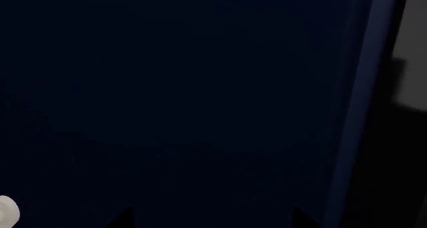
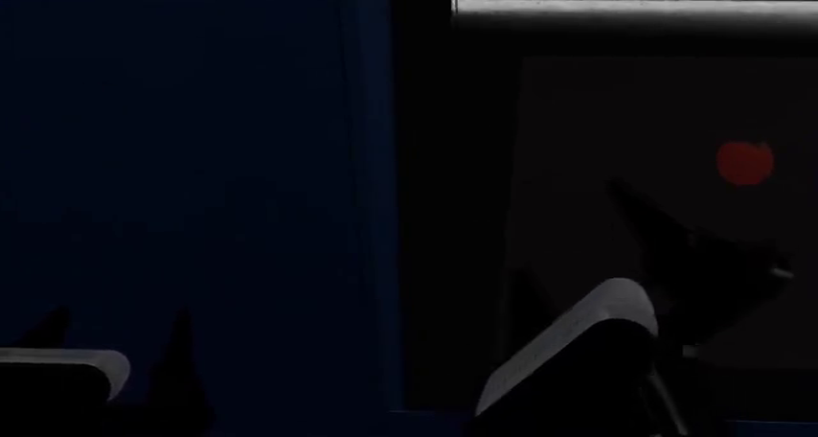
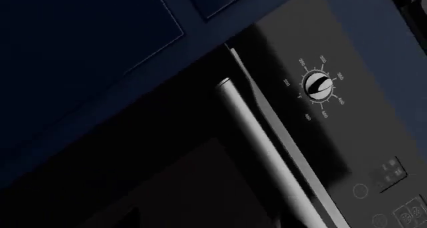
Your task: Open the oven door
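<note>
The oven door (image 2: pixel 588 169) is a black panel with a dark glass window, filling the right half of the head view. It looks shut. Its long silver-grey bar handle (image 2: pixel 639 6) runs across the top. My right gripper (image 2: pixel 700 224) is a dark shape in front of the glass, well below the handle, with its fingers spread open and nothing between them. The right wrist view shows the handle (image 3: pixel 257 143) and door (image 3: pixel 187 178) close by. My left gripper (image 2: pixel 118 314) (image 1: pixel 212 215) stands open, facing the dark blue cabinet door (image 2: pixel 192 169).
Above the handle is the oven's control panel with a round dial (image 3: pixel 318 85) and small buttons (image 3: pixel 390 170). A red round spot (image 2: pixel 744 162) shows in the glass. Dark blue cabinet fronts (image 3: pixel 80 48) flank the oven. A white handle end (image 1: pixel 7 210) sits on the cabinet door (image 1: pixel 187 88).
</note>
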Robot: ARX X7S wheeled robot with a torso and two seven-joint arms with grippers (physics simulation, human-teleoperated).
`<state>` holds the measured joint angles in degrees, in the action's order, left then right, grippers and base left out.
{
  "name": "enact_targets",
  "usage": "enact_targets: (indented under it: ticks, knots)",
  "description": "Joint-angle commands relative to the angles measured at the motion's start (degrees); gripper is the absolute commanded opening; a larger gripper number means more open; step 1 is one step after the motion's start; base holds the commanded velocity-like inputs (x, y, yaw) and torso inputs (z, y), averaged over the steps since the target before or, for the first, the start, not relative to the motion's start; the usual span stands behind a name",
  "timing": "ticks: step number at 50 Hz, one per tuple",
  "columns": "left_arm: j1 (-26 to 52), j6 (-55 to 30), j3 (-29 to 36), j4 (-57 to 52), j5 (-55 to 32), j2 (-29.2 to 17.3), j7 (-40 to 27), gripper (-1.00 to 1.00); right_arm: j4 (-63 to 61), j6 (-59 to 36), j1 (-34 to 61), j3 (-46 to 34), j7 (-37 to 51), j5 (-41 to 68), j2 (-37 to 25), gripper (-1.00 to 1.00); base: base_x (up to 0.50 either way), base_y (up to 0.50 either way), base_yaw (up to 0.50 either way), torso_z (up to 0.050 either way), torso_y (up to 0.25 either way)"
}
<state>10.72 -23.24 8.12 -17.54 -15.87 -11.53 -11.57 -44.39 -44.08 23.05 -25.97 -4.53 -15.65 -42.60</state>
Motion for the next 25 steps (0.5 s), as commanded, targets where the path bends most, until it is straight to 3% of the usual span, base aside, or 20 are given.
enact_targets:
  ticks: [1,25]
  knots:
    - [0.0,0.5,0.6,0.4,-0.1,-0.2,-0.1,1.00,-1.6,-4.6,7.0,-5.0,-6.2,-7.4,-7.8,1.00,0.00,0.00,0.00,0.000,0.000]
    - [0.1,0.6,1.3,0.4,-0.8,-0.8,-0.5,1.00,12.7,4.4,22.1,-10.7,-13.8,-11.1,-11.0,1.00,0.00,0.00,0.00,0.000,0.000]
